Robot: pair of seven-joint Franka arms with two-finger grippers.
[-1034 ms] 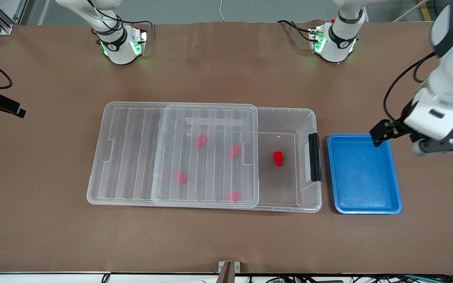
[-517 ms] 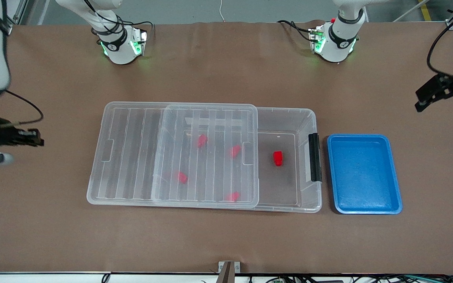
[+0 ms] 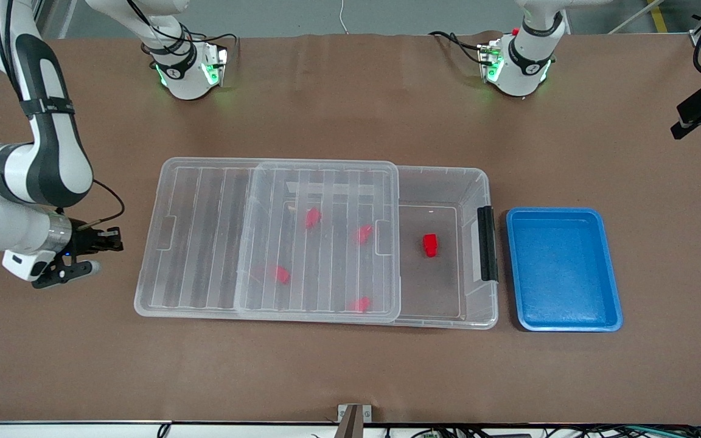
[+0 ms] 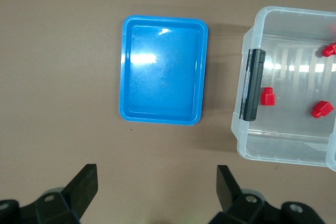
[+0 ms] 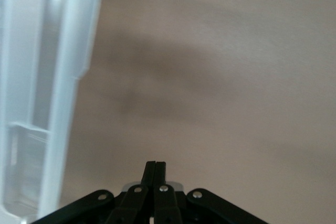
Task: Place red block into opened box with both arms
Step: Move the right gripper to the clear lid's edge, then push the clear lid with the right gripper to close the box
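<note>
My right claw, fingers pressed together on nothing, hangs low over the bench just off the lid end of the clear box; my left claw, spread wide, waits high over the bench past the blue tray. The red block lies in the box's uncovered end, well apart from both claws

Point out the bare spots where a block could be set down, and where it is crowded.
Free: the blue tray, bare inside, and the uncovered end of the box beside its black handle, holding one red block. Crowded: under the slid lid, four more blocks.
</note>
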